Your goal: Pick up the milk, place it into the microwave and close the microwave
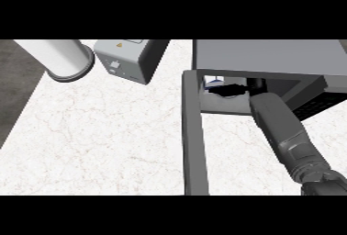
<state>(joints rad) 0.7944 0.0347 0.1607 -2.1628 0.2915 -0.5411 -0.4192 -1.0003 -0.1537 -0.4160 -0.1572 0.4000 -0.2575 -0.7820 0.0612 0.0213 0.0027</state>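
Observation:
The grey microwave (pixel 271 55) stands at the upper right with its door (pixel 193 137) swung open toward me along its left side. My right forearm reaches into the cavity. My right hand (pixel 230 90) sits inside, curled against the milk (pixel 214 80), a small white carton with blue print. Only the carton's top shows, above the hand at the cavity's left end, under the microwave's roof. My left hand is nowhere in the view.
A white cylinder on a grey base (pixel 62 57) stands at the upper left. Beside it is a grey box-shaped appliance (pixel 129 57). The white marble counter (pixel 102 137) spreads left of the open door, with a dark edge at the far left.

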